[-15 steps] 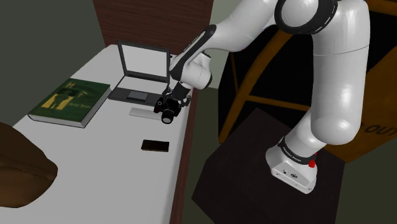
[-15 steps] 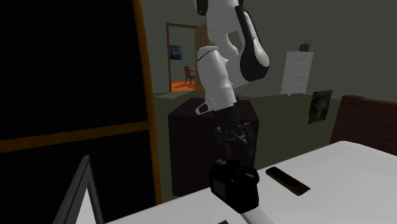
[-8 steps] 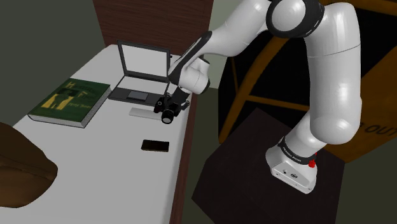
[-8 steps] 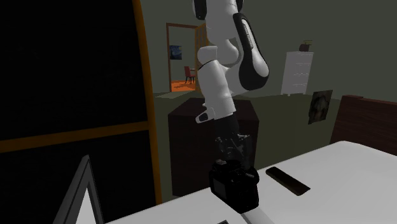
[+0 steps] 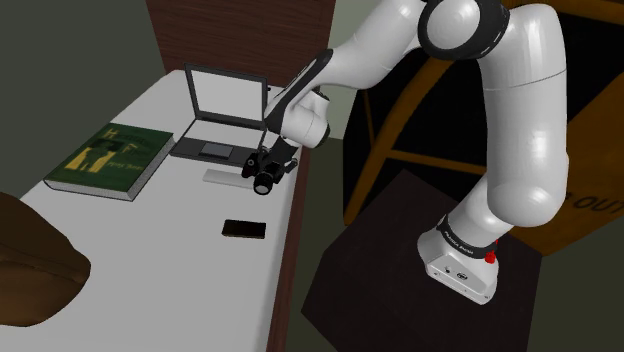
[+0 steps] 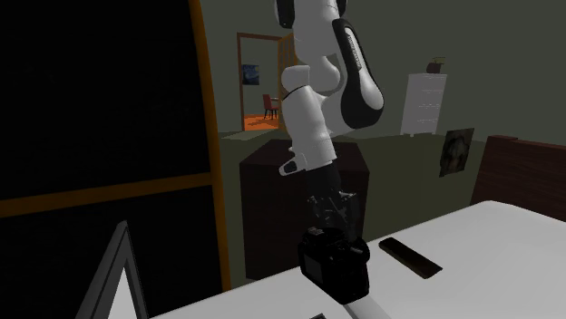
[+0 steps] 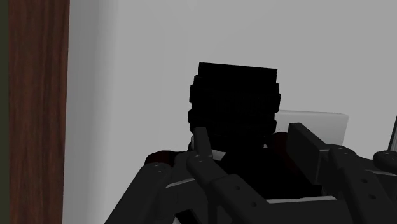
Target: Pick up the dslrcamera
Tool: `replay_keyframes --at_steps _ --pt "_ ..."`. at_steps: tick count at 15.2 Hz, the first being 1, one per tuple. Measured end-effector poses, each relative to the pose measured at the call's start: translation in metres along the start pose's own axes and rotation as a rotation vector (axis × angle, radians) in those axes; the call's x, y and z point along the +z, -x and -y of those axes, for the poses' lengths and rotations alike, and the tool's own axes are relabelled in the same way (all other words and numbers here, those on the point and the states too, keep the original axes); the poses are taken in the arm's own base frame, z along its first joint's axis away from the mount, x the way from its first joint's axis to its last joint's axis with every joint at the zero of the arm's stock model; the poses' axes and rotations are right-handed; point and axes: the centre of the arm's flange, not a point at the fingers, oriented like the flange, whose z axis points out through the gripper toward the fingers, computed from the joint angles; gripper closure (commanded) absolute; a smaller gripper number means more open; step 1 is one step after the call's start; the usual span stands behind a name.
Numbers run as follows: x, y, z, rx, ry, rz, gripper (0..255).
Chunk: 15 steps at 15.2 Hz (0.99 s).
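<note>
A white, flat-topped table (image 5: 170, 270) with a dark brown wooden edge stands against a tall dark wood panel (image 5: 240, 30) in a dim, grey-green room. An open grey laptop (image 5: 222, 115) sits at the table's far end, its screen upright.

In the shoulder view, a thick green hardback book (image 5: 108, 160) lies flat to the left of the laptop. A thin black slab (image 5: 244, 229), perhaps a phone or a remote, lies nearer the camera than the laptop, close to the table's right edge. A rounded brown shape (image 5: 30, 265) shows well away from the laptop, at the lower left. To the right of the laptop, off the table, a large black panel with an orange-brown frame stands behind the white arm, by the dark box stand (image 5: 380, 270).

The black DSLR camera (image 5: 264, 178) rests on the table just in front of the laptop's right corner, beside a small flat white block (image 5: 222, 177). The black gripper (image 5: 272, 160) is set down over it. Whether it is clamped on the camera cannot be told.

The second exterior view shows a lit orange doorway (image 6: 265, 91), a white chest of drawers (image 6: 424, 104) and a large black area (image 6: 100, 91).
</note>
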Motion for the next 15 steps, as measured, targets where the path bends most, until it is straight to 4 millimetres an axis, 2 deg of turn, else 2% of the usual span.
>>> replay_keyframes --at_steps 3,15 --pt "-0.005 0.001 0.001 0.001 0.001 -0.001 255" --pt "-0.062 0.007 0.028 0.0 0.001 0.0 255"
